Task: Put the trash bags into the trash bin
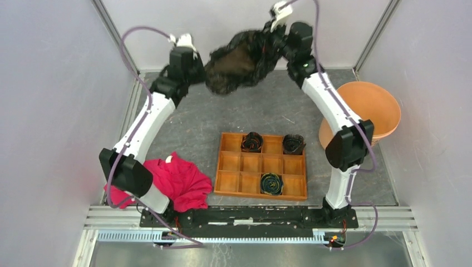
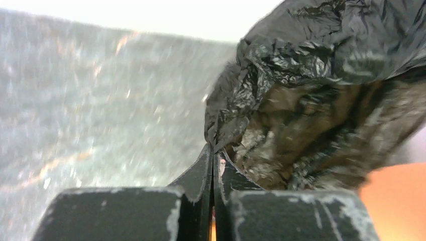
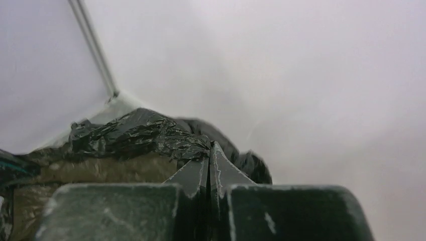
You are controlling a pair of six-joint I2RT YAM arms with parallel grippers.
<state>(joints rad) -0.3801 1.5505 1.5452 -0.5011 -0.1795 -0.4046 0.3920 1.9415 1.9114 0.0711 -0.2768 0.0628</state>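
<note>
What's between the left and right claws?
The black trash bag, mouth spread open: left claw and right claw each pinch an edge of it. Clearest in the top view.

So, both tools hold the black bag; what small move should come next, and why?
Probably swing both arms right, toward the trash bin. The left tool and the right tool are each shut on the edge of the trash bag, it hangs stretched between them, and the bin stands off to the right.
</note>
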